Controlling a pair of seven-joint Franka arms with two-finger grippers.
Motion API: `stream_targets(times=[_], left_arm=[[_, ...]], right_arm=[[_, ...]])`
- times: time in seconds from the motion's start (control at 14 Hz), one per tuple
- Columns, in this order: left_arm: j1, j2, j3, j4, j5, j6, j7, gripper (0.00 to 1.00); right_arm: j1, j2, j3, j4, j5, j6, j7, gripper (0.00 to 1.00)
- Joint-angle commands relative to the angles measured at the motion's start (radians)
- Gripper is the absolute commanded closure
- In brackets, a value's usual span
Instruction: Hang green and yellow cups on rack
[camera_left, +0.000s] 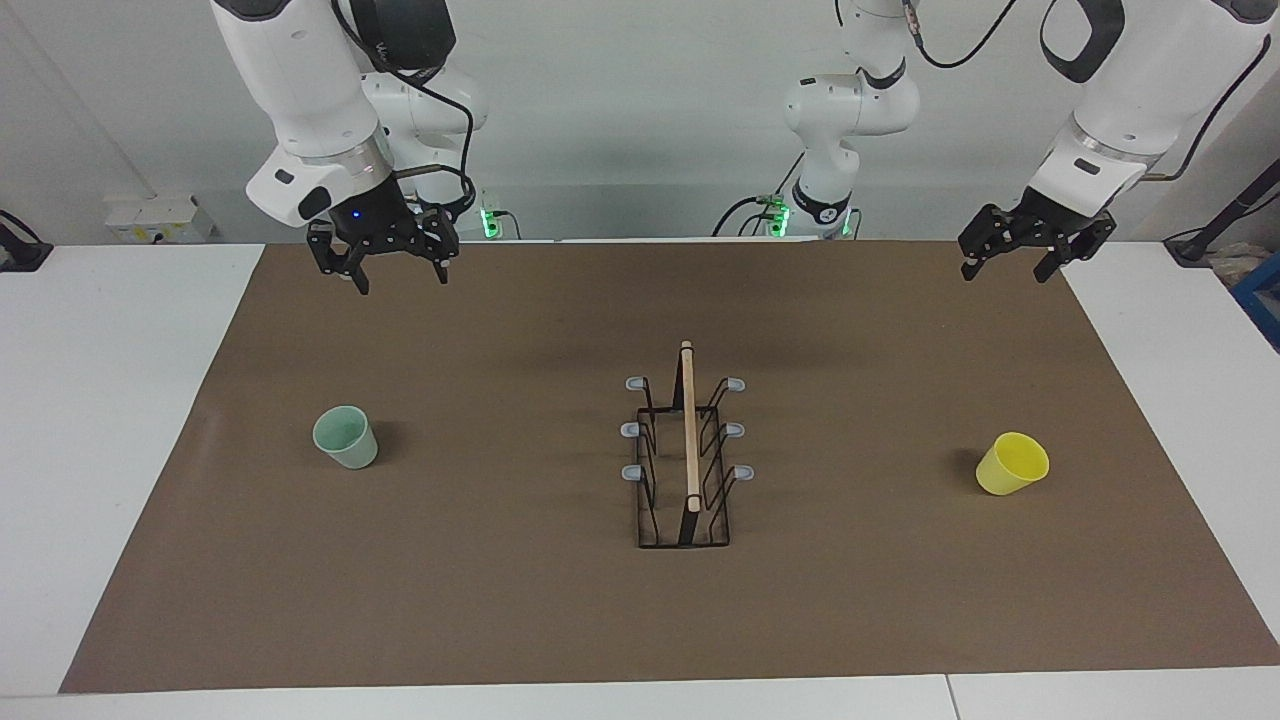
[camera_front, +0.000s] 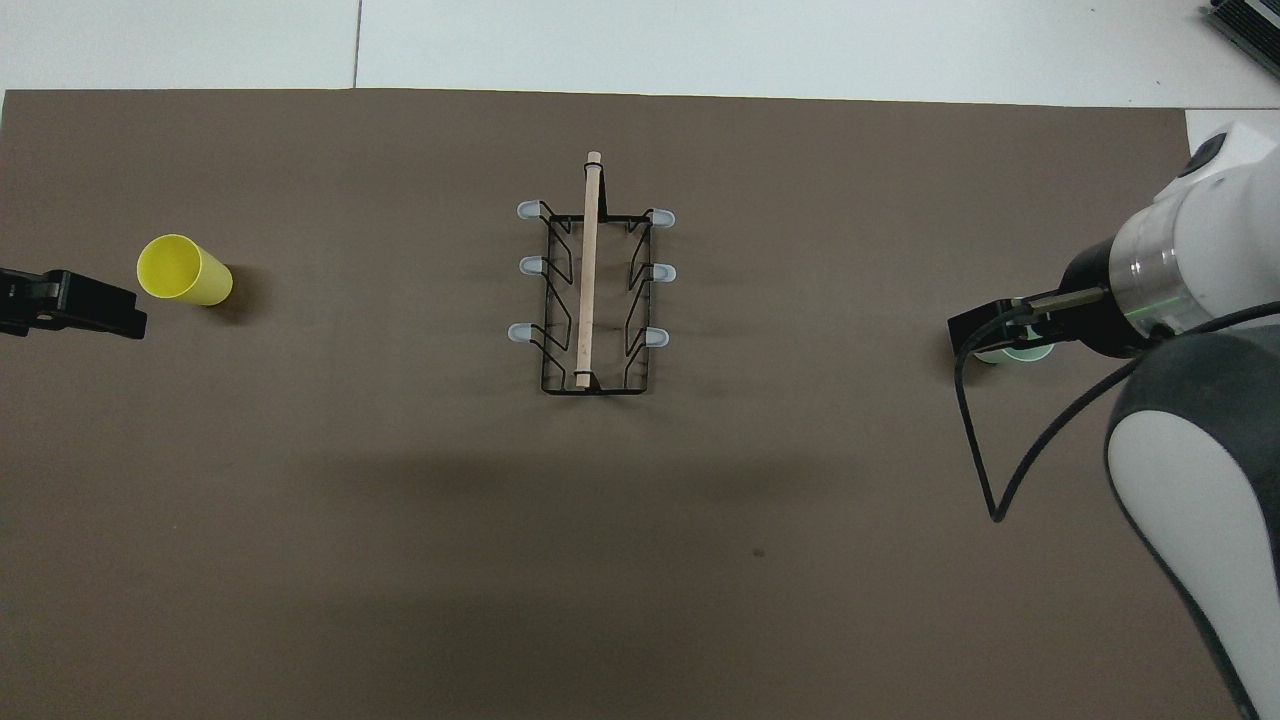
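A white table is covered over most of its top by a large brown rectangular mat, with white margins left bare at both ends and along the edge farthest from the robots. Three things are carried directly on the mat. A black wire rack with a long light wooden top bar and six grey-tipped prongs is set at the middle. A pale mint green plastic tumbler is stood upright toward the right arm's end, well apart from the rack. A bright yellow plastic tumbler is stood toward the left arm's end, equally well apart.
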Motion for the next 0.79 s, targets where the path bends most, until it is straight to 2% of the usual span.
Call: stream_targets(times=[0.0,0.36,0.71], left_arm=[[0.002,-0.01,0.007,-0.009,-0.013,-0.003,-0.029,0.0],[0.042,0.048,0.012,0.024,-0.067,0.0,-0.156,0.0],[0.071,0.164,0.015,0.138,-0.085,-0.017,-0.247,0.0]], right_arm=[[-0.002,-0.012,0.003,-0.014,-0.005,0.017,0.015,0.0],[-0.004,-0.013,0.003,-0.02,-0.003,0.025,0.014,0.0],[-0.011,-0.015,0.003,-0.059,-0.005,0.033,0.003,0.0]])
